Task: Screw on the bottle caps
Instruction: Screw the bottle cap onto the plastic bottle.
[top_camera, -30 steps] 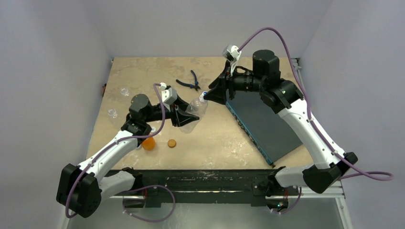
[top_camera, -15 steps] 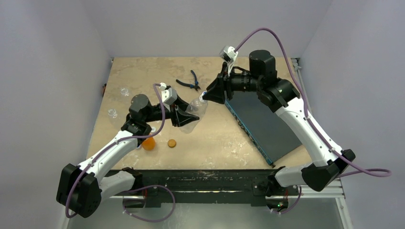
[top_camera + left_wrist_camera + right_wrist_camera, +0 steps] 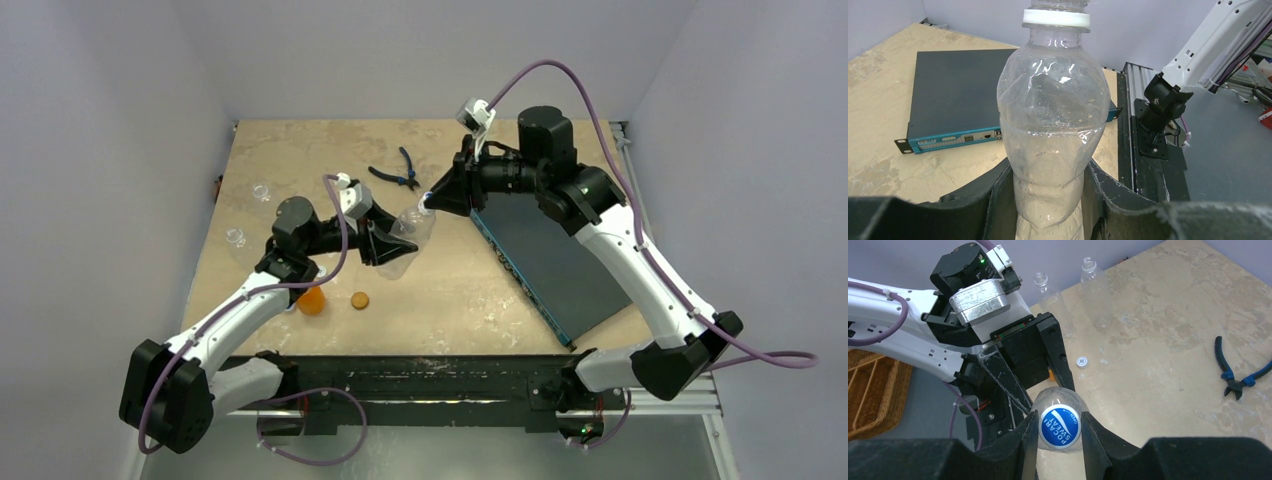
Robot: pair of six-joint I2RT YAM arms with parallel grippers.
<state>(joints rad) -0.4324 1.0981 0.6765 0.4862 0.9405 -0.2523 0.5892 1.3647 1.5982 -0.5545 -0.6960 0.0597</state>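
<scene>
I've got left gripper (image 3: 385, 243) clenched on bottle (image 3: 1053, 110), held off table, mid-workspace. Right gripper (image 3: 432, 200) pinches blue cap (image 3: 1060, 426) on its neck; threading in progress, I judge. Left: open bottles (image 3: 1096, 295), orange bottle (image 3: 312, 301), brown cap (image 3: 360, 299), white cap (image 3: 1082, 361).

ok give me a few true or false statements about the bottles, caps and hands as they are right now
1. The left hand grips the clear bottle. True.
2. The right hand hangs open, clear of that bottle. False: it is shut on the blue cap at the bottle's neck.
3. The orange-brown cap sits on the orange bottle. False: it lies on the table beside it.
4. Two spare bottles stand uncapped. True.
</scene>
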